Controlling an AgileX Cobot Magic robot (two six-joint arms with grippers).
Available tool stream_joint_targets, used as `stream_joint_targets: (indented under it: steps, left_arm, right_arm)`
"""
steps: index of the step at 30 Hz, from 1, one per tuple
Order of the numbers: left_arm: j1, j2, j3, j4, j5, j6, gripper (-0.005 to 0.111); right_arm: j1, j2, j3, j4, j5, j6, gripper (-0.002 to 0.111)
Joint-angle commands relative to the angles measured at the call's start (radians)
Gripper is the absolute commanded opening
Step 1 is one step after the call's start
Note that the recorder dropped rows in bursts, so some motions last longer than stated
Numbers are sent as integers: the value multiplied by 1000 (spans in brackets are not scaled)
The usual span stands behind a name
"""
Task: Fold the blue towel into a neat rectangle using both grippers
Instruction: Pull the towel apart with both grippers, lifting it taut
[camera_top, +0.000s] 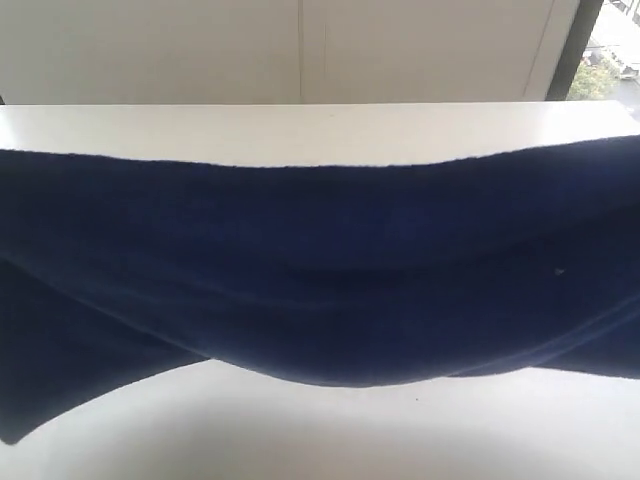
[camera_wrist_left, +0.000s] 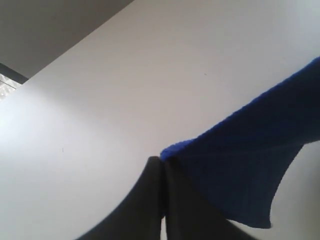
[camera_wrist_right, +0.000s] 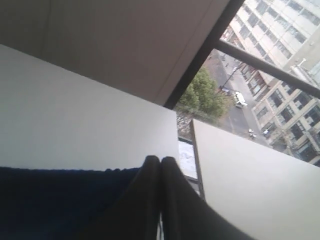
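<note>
Where the white table (camera_top: 330, 435) lies nearest, a bare strip of it is seen beneath the cloth. At the near left a loose fold hangs low toward it; whether it touches cannot be told. Just beyond, the blue towel (camera_top: 320, 270) is held up off the table and stretched from left to right, its upper hem nearly level and its middle bellied downward. The left gripper (camera_wrist_left: 160, 162) is seen pinched closed on a corner of the towel, with the fabric fanning away from the jaws. The right gripper (camera_wrist_right: 160, 161) is likewise clamped, and the hem runs straight into its closed jaws. The cloth is judged soft, limp and light, fuzzy enough not to slip easily, yet bound to sag and drape wherever it is unsupported. It is best taken at the corners or along the stitched hem, with even tension kept between the two holds. Beyond the towel the far part of the table is seen, then a pale wall (camera_top: 300, 50) and, at the far right, a window (camera_top: 610, 50).
</note>
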Motion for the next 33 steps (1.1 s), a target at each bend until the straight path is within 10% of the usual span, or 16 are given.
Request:
stream_joint_targets:
  steps: [1,17,33]
  left_arm:
    - [-3,16,-3,66,2,-23,0]
    - [-3,396,34,436,-184,-438,0]
    - [-3,-10,34,214,2,-313,0]
  right_arm:
    - [5,29,4,58,17,-39,0]
    - [5,535,14,-286,-28,266,0]
    - [5,83,14,-149,76,120,0]
